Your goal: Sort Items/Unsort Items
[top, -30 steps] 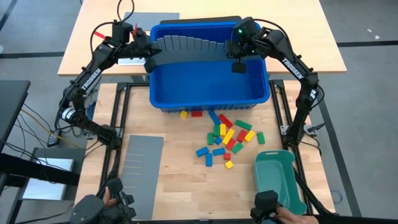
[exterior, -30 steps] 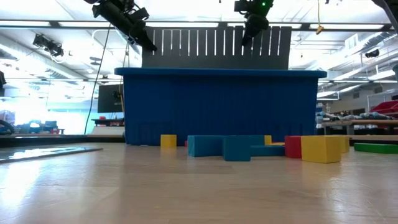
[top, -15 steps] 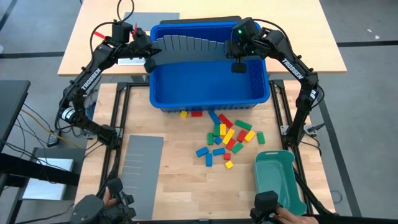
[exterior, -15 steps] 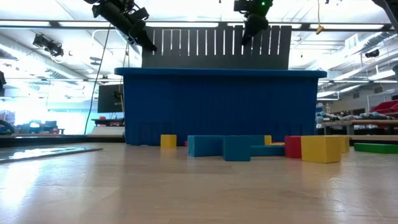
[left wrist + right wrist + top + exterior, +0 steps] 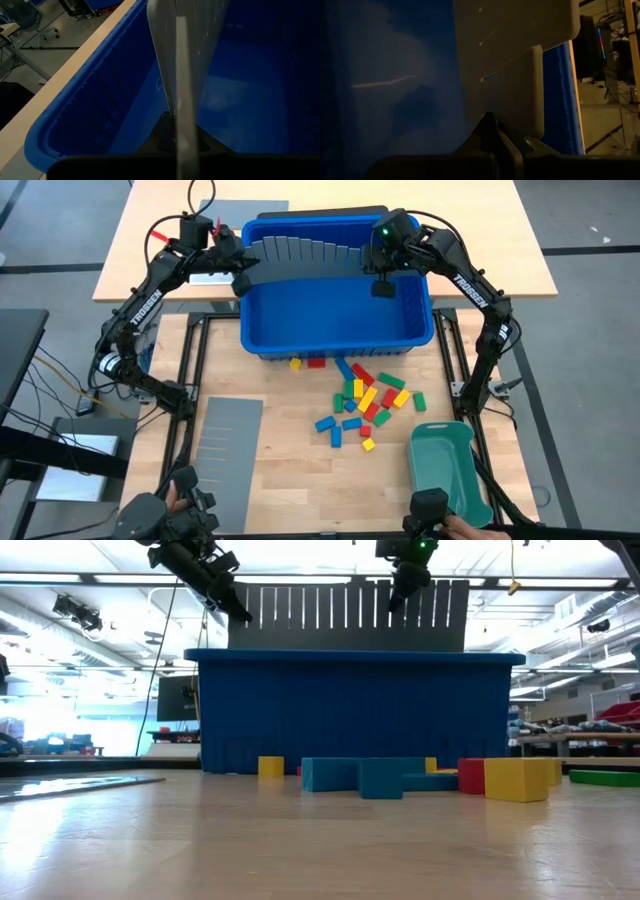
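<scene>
Here both jaws are clamped on a grey slotted divider [image 5: 300, 252] standing upright in the blue bin [image 5: 335, 345]: the left gripper [image 5: 240, 277] at its 9 o'clock end, the right gripper [image 5: 383, 284] at its 3 o'clock end. The blocks [image 5: 362, 398] lie scattered on the bench [image 5: 290, 470], well apart from the jaws, toward 6 o'clock of the bin.

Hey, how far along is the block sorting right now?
Early. Done: nothing sorted; the blue bin looks empty. In hand: left pincer and right pincer, both shut on the grey slotted divider, hold it over the bin. Left: the blocks lie loose on the table.
</scene>
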`<state>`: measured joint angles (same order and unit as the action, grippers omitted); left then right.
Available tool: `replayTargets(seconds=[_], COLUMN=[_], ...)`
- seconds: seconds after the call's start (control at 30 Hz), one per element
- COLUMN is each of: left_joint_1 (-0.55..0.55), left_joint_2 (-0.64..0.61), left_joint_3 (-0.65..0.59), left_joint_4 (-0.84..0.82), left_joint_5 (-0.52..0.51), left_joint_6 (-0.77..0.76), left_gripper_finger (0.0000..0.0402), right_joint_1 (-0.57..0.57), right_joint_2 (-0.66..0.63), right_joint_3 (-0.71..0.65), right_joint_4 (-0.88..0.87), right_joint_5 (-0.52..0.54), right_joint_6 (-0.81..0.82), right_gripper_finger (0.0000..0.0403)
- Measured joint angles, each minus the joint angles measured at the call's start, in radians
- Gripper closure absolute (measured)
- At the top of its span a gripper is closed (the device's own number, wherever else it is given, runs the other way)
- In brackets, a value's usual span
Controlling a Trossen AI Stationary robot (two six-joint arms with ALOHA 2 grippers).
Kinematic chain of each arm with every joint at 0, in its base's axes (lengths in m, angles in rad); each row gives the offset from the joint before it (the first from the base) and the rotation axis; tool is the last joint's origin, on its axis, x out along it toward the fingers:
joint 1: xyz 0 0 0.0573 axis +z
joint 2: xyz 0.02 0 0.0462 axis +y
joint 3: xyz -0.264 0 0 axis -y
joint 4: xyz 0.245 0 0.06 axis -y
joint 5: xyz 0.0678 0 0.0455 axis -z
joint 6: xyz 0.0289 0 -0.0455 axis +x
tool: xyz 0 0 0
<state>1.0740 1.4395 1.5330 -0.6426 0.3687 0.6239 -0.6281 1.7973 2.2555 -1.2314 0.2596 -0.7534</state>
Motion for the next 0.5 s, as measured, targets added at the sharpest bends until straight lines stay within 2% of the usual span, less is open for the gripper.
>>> replayTargets(seconds=[0.5], left_joint_1=[-0.001], left_joint_2=[0.000], left_joint_3=[0.000], left_joint_4=[-0.003], left_joint_5=[0.001], left_joint_6=[0.000], left_gripper_finger=[0.0400], right_joint_1=[-0.012], right_joint_2=[0.000], right_joint_3=[0.001], right_joint_4=[-0.028], right_joint_5=[-0.034], right_joint_6=[0.046], right_gripper_finger=[0.0403])
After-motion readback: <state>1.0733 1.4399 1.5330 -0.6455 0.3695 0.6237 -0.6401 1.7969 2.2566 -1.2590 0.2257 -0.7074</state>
